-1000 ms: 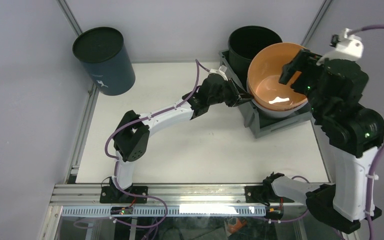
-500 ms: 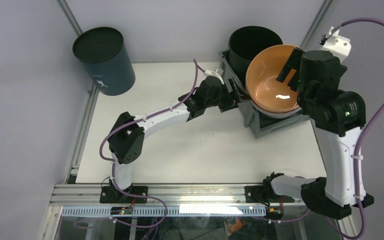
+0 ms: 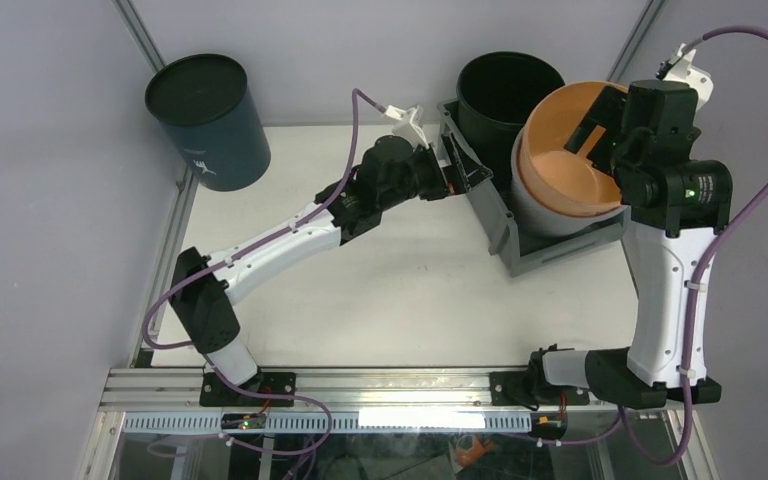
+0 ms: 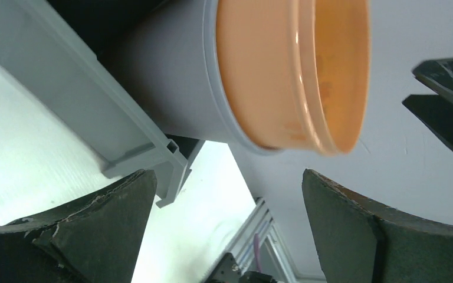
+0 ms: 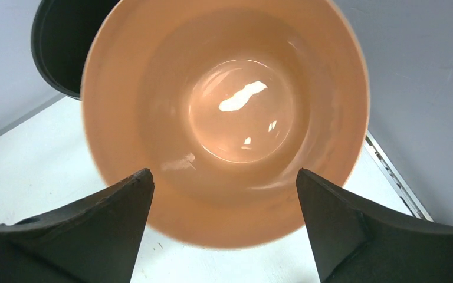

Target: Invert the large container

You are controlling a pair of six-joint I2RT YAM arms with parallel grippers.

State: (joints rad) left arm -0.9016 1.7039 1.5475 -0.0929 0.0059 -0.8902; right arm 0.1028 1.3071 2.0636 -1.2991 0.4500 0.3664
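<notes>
The large container, a grey rectangular bin, stands open side up at the back right of the table. Inside it, an orange bucket nested in a pale grey bucket leans over, mouth toward the right. My left gripper is open just left of the bin's left wall, touching nothing. In the left wrist view the bin's lipped rim runs above my left gripper. My right gripper hangs open over the orange bucket's mouth, with the right gripper empty.
A black bucket stands in the bin's back end. A dark blue cylinder sits at the back left corner. Grey walls close in the back and both sides. A metal rail runs along the near edge.
My left gripper has opened, let go of the bin's left rim and drawn back to the left. The right gripper opened wider and moved down. The nested buckets tipped toward the right.
</notes>
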